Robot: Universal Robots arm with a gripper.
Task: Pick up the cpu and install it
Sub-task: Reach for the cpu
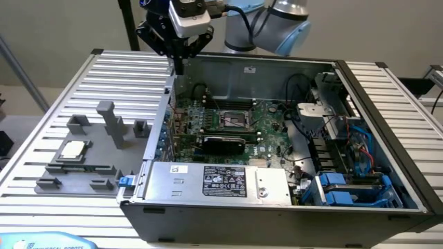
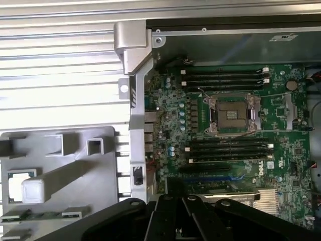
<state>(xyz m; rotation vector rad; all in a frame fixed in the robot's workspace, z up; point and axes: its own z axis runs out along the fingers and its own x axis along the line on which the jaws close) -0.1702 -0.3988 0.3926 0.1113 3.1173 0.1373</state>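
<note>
The cpu [image 1: 72,150] is a small silvery square with a tan rim, lying flat in a pocket of the grey fixture [image 1: 83,179] on the exterior view's left. In the wrist view the cpu [image 2: 15,182] is partly hidden behind a grey post. My gripper [image 1: 179,66] hangs high over the back left corner of the open grey computer case [image 1: 277,220], well away from the cpu. Its black fingers [image 2: 165,216] are shut with nothing between them. The dark metal-framed socket [image 1: 233,120] on the green motherboard stands open and bare, and it appears as the socket [image 2: 232,115] in the wrist view.
Upright grey posts [image 1: 109,122] rise from the fixture beside the cpu. A narrow green memory stick [image 1: 82,168] lies in a fixture slot. Inside the case are a silver power supply [image 1: 221,181], cables and blue drive bays [image 1: 346,189]. The slatted metal table [image 1: 118,67] surrounds everything.
</note>
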